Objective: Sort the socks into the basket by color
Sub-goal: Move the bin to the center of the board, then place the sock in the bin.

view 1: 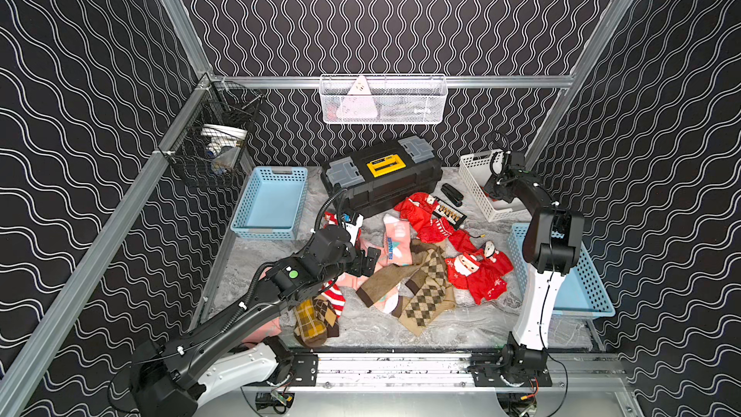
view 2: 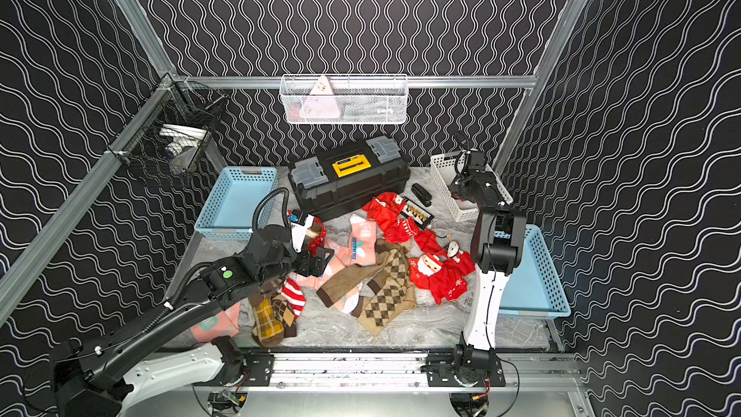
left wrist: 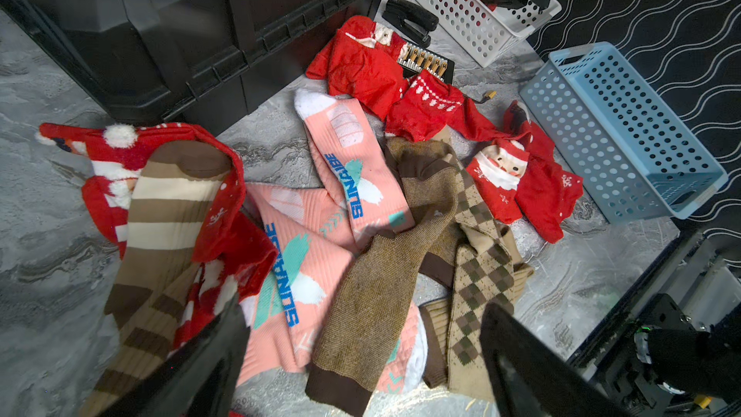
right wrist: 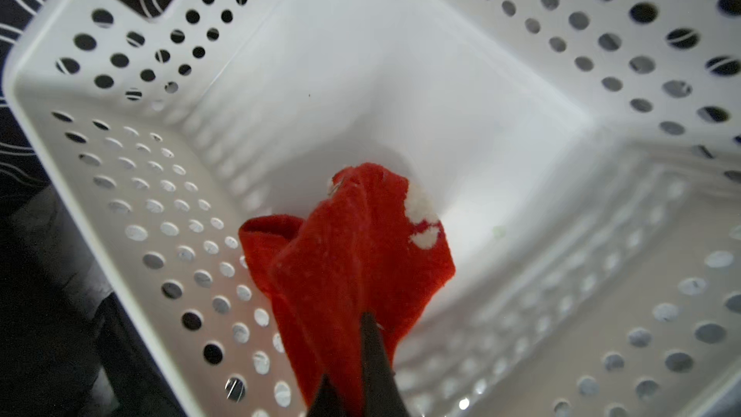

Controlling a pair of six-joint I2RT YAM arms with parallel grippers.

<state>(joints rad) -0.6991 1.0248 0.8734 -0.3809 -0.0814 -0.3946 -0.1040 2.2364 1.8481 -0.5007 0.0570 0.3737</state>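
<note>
One red sock [right wrist: 353,258] with fluffy white patches hangs clenched in the right hand [right wrist: 349,351], down inside the white basket [right wrist: 160,202]. Only the right wrist view shows this grip plainly. In both top views that hand is hidden behind the right arm [view 1: 549,234] where it dips into the basket at the back right of the surface [view 1: 361,326]. The left wrist view catches only a scrap of red there.

The other socks [view 1: 425,274] lie heaped mid-surface. The left hand [left wrist: 361,310] hovers above them, its fingers [left wrist: 224,338] spread wide with nothing between them. Below it the left wrist view shows:
- salmon-pink socks [left wrist: 353,178] with blue lettering
- a brown sock [left wrist: 373,294] and a tan argyle sock [left wrist: 481,274] lying across the pink ones
- red Santa socks [left wrist: 505,182] towards a blue basket [left wrist: 625,134]
- a brown-and-cream striped sock [left wrist: 168,214] lying on more red fabric

A mustard plaid sock [view 1: 308,320] and a red-white striped sock [view 1: 336,294] show only in the top views, partly under the left arm [view 1: 240,314]. The same arm covers most of another pink sock [view 2: 212,324]. A black toolbox [view 1: 385,182] stands behind the heap, and a second blue basket [view 1: 260,230] sits at the back left.
</note>
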